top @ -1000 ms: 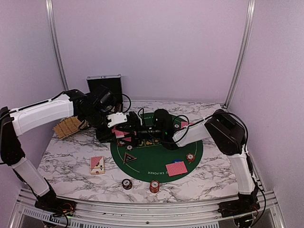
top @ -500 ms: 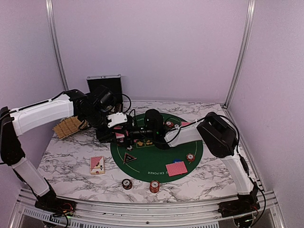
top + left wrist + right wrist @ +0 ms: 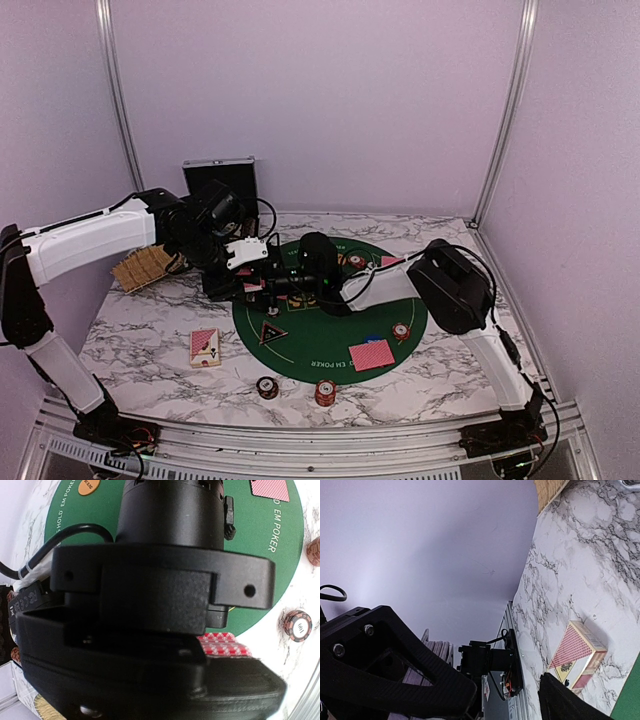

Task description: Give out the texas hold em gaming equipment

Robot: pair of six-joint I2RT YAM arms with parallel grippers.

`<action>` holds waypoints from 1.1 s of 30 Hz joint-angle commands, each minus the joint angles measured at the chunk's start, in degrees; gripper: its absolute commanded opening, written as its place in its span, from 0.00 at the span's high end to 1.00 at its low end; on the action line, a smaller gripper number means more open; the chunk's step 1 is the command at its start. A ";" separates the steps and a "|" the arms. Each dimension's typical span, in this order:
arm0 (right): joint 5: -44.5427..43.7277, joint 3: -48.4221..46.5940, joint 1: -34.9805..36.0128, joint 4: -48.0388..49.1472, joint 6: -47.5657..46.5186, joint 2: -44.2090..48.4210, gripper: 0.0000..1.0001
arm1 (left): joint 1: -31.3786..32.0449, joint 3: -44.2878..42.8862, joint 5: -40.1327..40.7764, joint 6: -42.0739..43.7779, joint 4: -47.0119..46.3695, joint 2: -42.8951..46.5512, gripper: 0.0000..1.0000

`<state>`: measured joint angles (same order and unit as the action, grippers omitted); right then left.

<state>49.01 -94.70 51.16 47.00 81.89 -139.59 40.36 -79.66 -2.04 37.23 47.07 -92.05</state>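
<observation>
My left gripper (image 3: pixel 250 278) is at the left edge of the round green mat (image 3: pixel 330 345) and looks shut on a small stack of red-backed cards (image 3: pixel 223 645). My right gripper (image 3: pixel 276 286) is open, stretched left across the mat, right against the left gripper, and its wrist fills the left wrist view. Its fingers (image 3: pixel 395 672) stand wide apart with nothing between them. On the mat lie a black triangular button (image 3: pixel 272 331), red cards (image 3: pixel 371 354), a blue button (image 3: pixel 372 338) and a red-white chip (image 3: pixel 401 331). An orange button (image 3: pixel 89 486) shows in the left wrist view.
A card box (image 3: pixel 205 346) lies on the marble at front left, also in the right wrist view (image 3: pixel 577 652). Two chip stacks (image 3: pixel 267 387) (image 3: pixel 325 392) stand near the front edge. The open silver case (image 3: pixel 220 182) stands at the back left, with a tan rack (image 3: pixel 140 266) beside it.
My right arm has reached further left across the mat, bringing its gripper up to the left gripper. The left arm has stayed in place.
</observation>
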 commanded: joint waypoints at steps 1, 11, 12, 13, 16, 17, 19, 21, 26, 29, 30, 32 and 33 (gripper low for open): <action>-0.34 -0.31 0.07 0.70 1.25 -1.02 0.18 | 0.25 -1.55 -0.86 -0.41 0.65 -0.33 1.00; -3.11 6.88 -2.56 0.20 -1.13 4.21 0.26 | 0.23 -1.25 -0.84 -0.32 0.61 0.20 1.00; -3.13 7.54 -2.85 0.52 -1.17 4.63 0.27 | 0.22 -1.25 -0.86 -0.39 0.65 0.22 1.00; -3.13 8.12 -3.06 0.81 -1.14 5.08 0.27 | 0.20 -1.23 -0.86 -0.40 0.64 0.21 1.00; -2.98 9.34 -3.47 1.53 -1.03 6.04 0.29 | 0.22 -1.20 -0.86 -0.41 0.66 0.20 1.00; -2.90 9.77 -3.58 1.78 -1.03 6.32 0.30 | 0.24 -1.20 -0.86 -0.41 0.66 0.20 1.00; -2.70 10.34 -3.73 2.22 -0.96 6.92 0.32 | 0.25 -1.21 -0.75 -0.43 0.66 0.20 1.00; -2.57 11.09 -3.91 2.67 -1.00 7.53 0.36 | 0.25 -1.27 -0.68 -0.37 0.65 0.19 1.00; -2.12 12.68 -4.37 3.14 -1.49 9.54 0.44 | 0.24 -1.20 -0.71 -0.41 0.64 0.03 1.00; -2.15 13.93 -4.72 2.26 -2.76 10.91 0.46 | 0.25 -1.23 -0.68 -0.49 0.66 0.12 1.00; -2.26 14.63 -4.95 2.27 -2.89 11.26 0.47 | 0.25 -1.20 -0.63 -0.47 0.66 0.25 1.00; -2.19 15.38 -5.26 2.67 -2.72 11.85 0.52 | 0.20 -1.20 -0.52 -0.41 0.63 0.21 1.00; -2.17 15.65 -5.37 2.67 -2.78 12.18 0.54 | 0.24 -1.25 -0.43 -0.42 0.65 0.21 1.00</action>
<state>47.07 -80.07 46.74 50.09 80.34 -129.88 40.36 -79.66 -2.07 37.23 47.90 -92.68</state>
